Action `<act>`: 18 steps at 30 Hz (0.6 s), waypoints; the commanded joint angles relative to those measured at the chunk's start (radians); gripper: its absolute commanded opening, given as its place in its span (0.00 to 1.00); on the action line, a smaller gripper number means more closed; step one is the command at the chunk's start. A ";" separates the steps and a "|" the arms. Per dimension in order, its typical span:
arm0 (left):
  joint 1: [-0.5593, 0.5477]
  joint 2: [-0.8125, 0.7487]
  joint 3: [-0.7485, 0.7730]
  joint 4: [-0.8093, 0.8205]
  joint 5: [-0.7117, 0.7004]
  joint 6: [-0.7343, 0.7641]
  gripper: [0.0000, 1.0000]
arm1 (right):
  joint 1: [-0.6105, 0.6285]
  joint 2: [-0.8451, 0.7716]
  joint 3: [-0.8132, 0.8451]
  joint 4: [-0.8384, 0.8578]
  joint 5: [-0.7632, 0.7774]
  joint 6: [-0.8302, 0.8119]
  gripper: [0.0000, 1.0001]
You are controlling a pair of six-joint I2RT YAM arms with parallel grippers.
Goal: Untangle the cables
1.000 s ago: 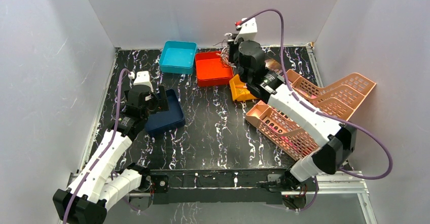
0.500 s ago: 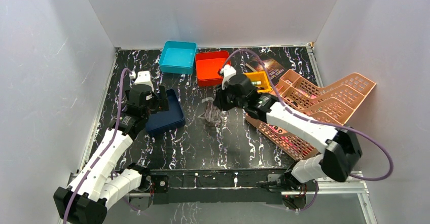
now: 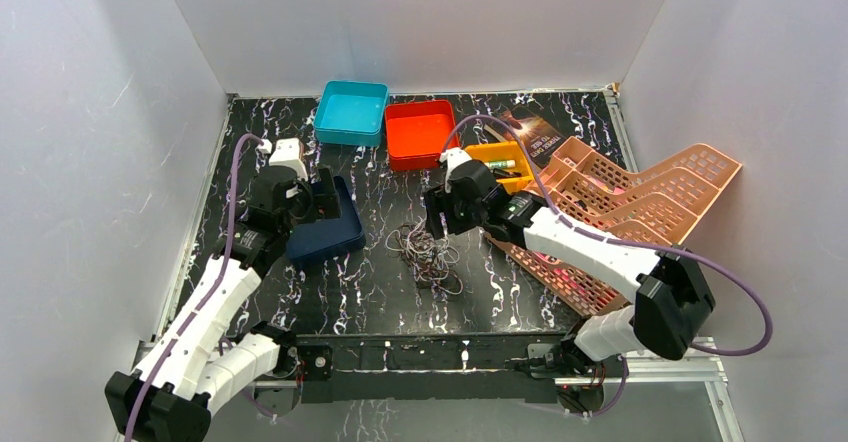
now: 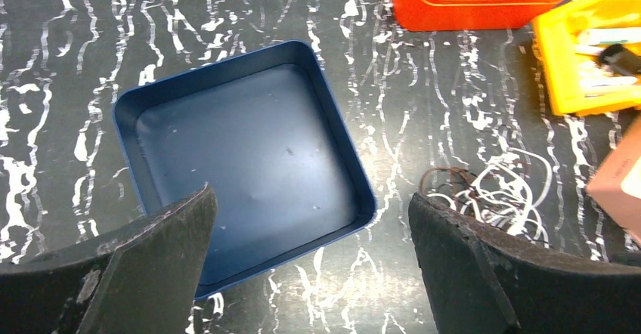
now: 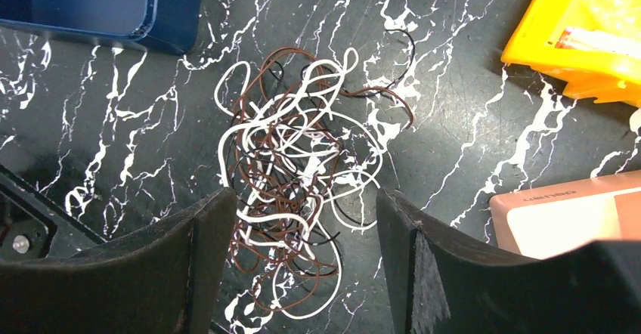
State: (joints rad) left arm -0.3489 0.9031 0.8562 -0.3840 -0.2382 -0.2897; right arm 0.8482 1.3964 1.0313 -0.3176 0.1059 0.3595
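Although two arms reach over the tabletop point(image 3: 400, 302), neither holds anything: the left gripper point(image 3: 318, 190) hangs with its jaws wide above the navy tray point(image 3: 335, 234), and the right gripper point(image 3: 440, 224) is open less wide, poised directly over the cables point(image 3: 428, 252) without touching them. One tangle lies there, a single loose heap of white, brown and a few black strands near the middle of the tabletop, right of the navy tray and nearer than the red tray point(image 3: 420, 132). From the right wrist the cables point(image 5: 291, 198) fill the gap between the spread fingers point(image 5: 181, 258). Four small trays can be counted: navy, cyan point(image 3: 352, 112), red, and a yellow tray point(image 3: 500, 145) holding a few small items. Salmon perforated baskets point(image 3: 660, 187) lean together at the right; how many they are cannot be told. The tabletop is black with white marble veining, closed in by plain pale walls point(image 3: 400, 22) on the left, far and right sides.
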 commanded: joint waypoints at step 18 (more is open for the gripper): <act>-0.259 0.345 0.093 0.165 0.327 -0.230 0.78 | 0.003 -0.365 -0.356 0.210 0.197 0.359 0.72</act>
State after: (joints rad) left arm -0.5468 1.1893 0.9127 -0.2665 0.0643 -0.5365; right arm 0.8509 1.1007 0.7616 -0.2268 0.2417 0.5739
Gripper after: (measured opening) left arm 0.810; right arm 0.722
